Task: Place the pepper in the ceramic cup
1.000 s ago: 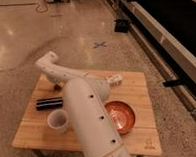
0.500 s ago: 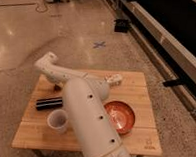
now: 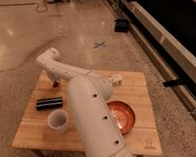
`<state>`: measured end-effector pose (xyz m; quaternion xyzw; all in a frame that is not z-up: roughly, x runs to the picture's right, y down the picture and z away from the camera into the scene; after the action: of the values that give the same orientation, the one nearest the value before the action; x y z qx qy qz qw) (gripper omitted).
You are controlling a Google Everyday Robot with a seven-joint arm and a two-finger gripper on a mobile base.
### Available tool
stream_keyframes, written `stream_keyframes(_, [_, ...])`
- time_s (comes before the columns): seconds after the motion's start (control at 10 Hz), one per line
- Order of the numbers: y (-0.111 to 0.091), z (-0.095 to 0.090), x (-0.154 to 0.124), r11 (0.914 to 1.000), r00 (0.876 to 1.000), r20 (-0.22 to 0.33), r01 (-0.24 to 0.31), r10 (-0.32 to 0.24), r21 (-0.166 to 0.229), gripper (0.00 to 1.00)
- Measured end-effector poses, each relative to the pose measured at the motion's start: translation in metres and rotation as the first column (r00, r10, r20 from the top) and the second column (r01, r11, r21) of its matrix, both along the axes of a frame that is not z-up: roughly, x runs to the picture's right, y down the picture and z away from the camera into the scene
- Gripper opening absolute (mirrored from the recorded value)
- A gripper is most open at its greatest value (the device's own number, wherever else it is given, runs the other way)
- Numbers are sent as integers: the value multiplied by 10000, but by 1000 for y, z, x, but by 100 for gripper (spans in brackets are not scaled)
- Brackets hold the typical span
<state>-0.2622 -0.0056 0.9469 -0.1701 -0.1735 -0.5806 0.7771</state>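
My gripper hangs down over the back left part of the wooden table, at the end of the white arm that reaches across from the front. A small dark-red thing, seemingly the pepper, shows right at the gripper's tip, close to the table top. I cannot tell whether it is held. The white ceramic cup stands upright near the front left of the table, well in front of the gripper and apart from it.
A black oblong object lies between the gripper and the cup. A wide orange-red bowl stands at the right, partly hidden by my arm. Polished floor lies around the table.
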Motion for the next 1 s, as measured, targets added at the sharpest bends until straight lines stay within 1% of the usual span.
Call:
stream_keyframes(0.2, [-7,-29,2,9994,9984,464,-337,336,20,0])
stream_keyframes(0.3, [-6,-42,2,9988,9966,673,-486,482,39,0])
stream_keyframes(0.4, [0,-61,0,9982,9934,975,-603,598,22,0])
stream_keyframes(0.6, [12,-88,-5,9982,9875,1459,-591,593,-58,0])
stream_keyframes(0.7, [19,-103,-6,9983,9829,1750,-554,575,-167,0])
stream_keyframes(0.9, [26,-120,-5,9986,9764,2108,-401,462,-331,0])
stream_keyframes(1.0, [29,-128,-5,9984,9732,2265,-305,405,-475,0])
